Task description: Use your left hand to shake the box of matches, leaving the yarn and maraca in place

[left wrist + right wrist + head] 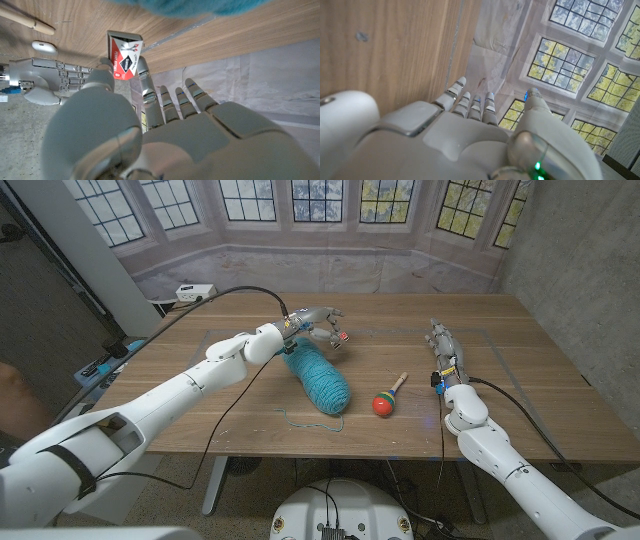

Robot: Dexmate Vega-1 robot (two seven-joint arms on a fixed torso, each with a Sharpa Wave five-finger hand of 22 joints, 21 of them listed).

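Left hand (pixel 318 323) pinches the small red-and-white cardboard box of matches (pixel 125 57) between thumb and a finger, held above the far side of the wooden desk (pixel 230 395). Right hand (pixel 441 343) stands near the desk's right edge, fingers extended and together, holding nothing. Teal skein of yarn (pixel 318 380) lies just beside the left hand. Wooden maraca with red-orange head (pixel 388 397) lies between yarn and right hand.
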